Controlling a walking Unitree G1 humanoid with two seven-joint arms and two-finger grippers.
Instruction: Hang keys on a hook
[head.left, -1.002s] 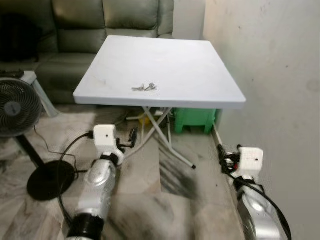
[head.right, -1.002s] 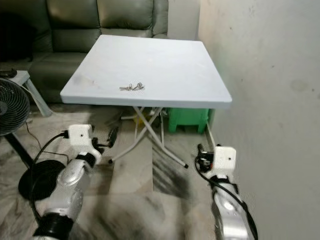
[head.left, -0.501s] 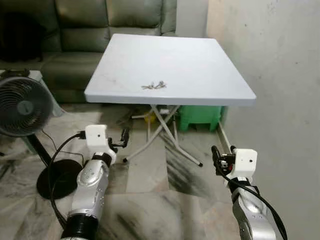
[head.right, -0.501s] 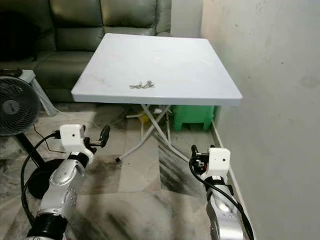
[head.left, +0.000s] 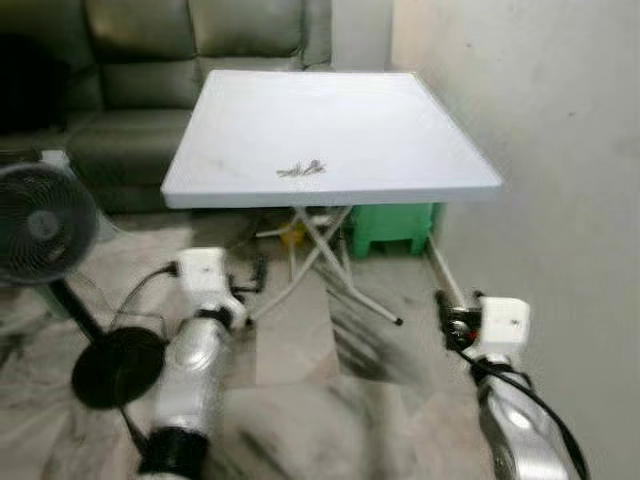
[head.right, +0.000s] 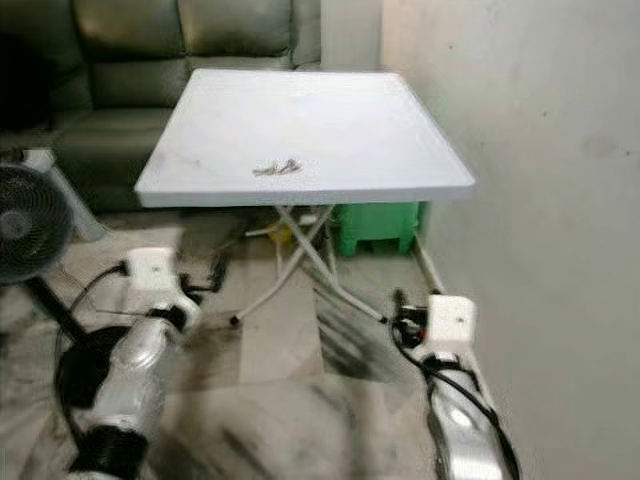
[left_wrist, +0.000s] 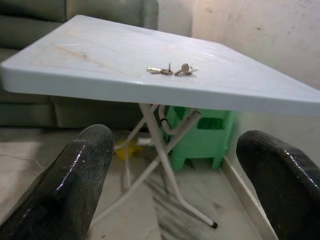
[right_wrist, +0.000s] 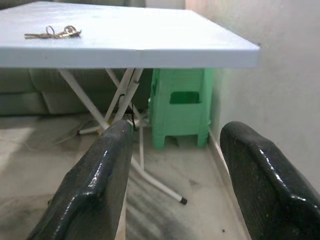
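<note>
A small bunch of metal keys (head.left: 301, 169) lies near the front edge of a white folding table (head.left: 400, 130); the keys (left_wrist: 171, 70) also show in the left wrist view and the keys (right_wrist: 52, 33) in the right wrist view. Both arms are held low in front of me, well short of the table. My left gripper (head.left: 256, 276) is open, its two black fingers (left_wrist: 75, 185) wide apart with nothing between them. My right gripper (head.left: 448, 318) is open too, with fingers (right_wrist: 97, 185) spread and empty. I can make out no hook.
A green plastic stool (head.left: 392, 227) stands under the table by the wall (head.left: 560, 150) on my right. A standing fan (head.left: 40, 225) with a round base and cable is at my left. A dark sofa (head.left: 110, 60) runs behind the table. Marble floor lies between me and the table.
The whole picture has shifted and blurred, so the camera moved; the table sits slightly left of where it was. Both arms keep about the same low pose, grippers still open.
</note>
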